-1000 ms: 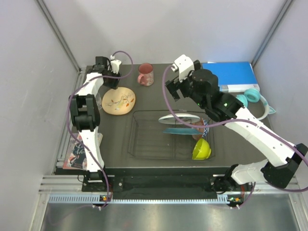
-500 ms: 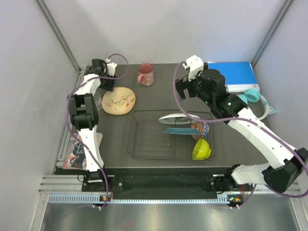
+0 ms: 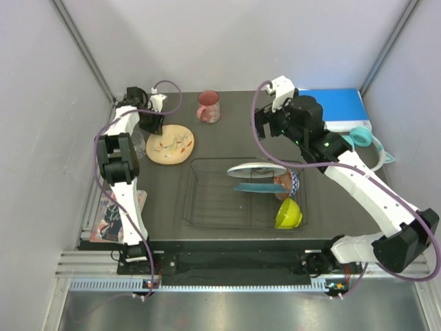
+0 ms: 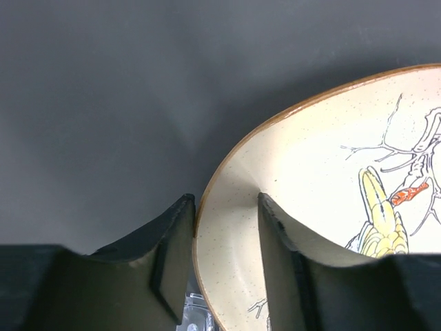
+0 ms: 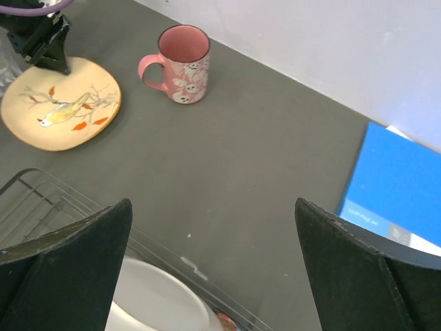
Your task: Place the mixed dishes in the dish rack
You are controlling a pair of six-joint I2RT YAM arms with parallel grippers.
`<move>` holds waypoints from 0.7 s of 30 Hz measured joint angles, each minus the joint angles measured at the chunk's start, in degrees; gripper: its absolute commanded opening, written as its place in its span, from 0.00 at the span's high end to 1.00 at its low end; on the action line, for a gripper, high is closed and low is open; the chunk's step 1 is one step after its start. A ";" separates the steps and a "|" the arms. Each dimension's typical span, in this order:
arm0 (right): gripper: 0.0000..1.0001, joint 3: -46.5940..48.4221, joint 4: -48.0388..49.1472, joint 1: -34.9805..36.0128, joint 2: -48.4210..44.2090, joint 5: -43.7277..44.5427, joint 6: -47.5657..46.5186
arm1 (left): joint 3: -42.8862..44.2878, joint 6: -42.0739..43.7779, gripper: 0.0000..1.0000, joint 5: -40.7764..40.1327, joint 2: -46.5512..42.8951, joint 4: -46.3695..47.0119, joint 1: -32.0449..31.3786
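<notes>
The cream-yellow floral plate (image 3: 170, 143) (image 4: 324, 186) lies flat left of the black wire dish rack (image 3: 187, 200). My left gripper (image 3: 149, 118) (image 4: 224, 255) is at its far-left rim, open narrowly. One finger is outside the rim and the other over the inside. The small clear glass (image 3: 136, 143) stands just left of that plate. In the rack stand the white plate (image 3: 256, 169), the teal plate (image 3: 258, 187) and the pink bowl (image 3: 290, 183). The lime-green bowl (image 3: 288, 214) is at the near right corner. The pink-red mug (image 3: 208, 107) (image 5: 182, 63) stands at the back. My right gripper (image 3: 260, 129) (image 5: 213, 269) hangs wide open above the table behind the rack.
A blue binder (image 3: 331, 109) (image 5: 396, 193) lies at the back right, with teal headphones (image 3: 365, 141) beside it. A magazine (image 3: 110, 217) sits at the table's left edge. Grey walls close in the back and both sides.
My left gripper has come down at the cream plate's far edge. The right arm has moved slightly to the right. The dishes have not moved.
</notes>
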 measured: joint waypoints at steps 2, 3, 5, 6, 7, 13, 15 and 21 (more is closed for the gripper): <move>0.00 -0.02 0.85 -1.18 1.53 -1.92 1.38 | 1.29 0.98 0.63 1.86 0.72 -1.31 0.39; 0.00 -0.09 1.31 -1.97 2.71 -2.95 2.29 | 1.81 1.38 0.66 2.71 1.01 -1.86 0.59; 0.00 -0.09 2.36 -3.52 5.31 -5.35 4.13 | 2.10 1.92 0.78 4.28 1.07 -2.67 0.74; 0.00 -0.09 2.82 -4.63 7.02 -6.84 5.31 | 2.10 1.99 0.83 5.03 1.07 -3.19 0.72; 0.00 -0.11 3.28 -5.60 8.70 -8.59 6.38 | 2.19 2.12 0.88 5.99 1.07 -3.78 0.63; 0.00 -0.09 6.75 -11.43 19.30 -18.47 12.04 | 2.64 1.53 0.98 12.09 1.07 -6.21 -1.38; 0.00 0.09 7.85 -12.94 22.86 -22.36 13.86 | 2.69 1.20 0.98 13.35 1.07 -6.82 -2.51; 0.00 4.83 11.56 -15.08 34.67 -36.04 19.69 | 2.84 0.33 0.98 15.45 1.07 -8.96 -5.73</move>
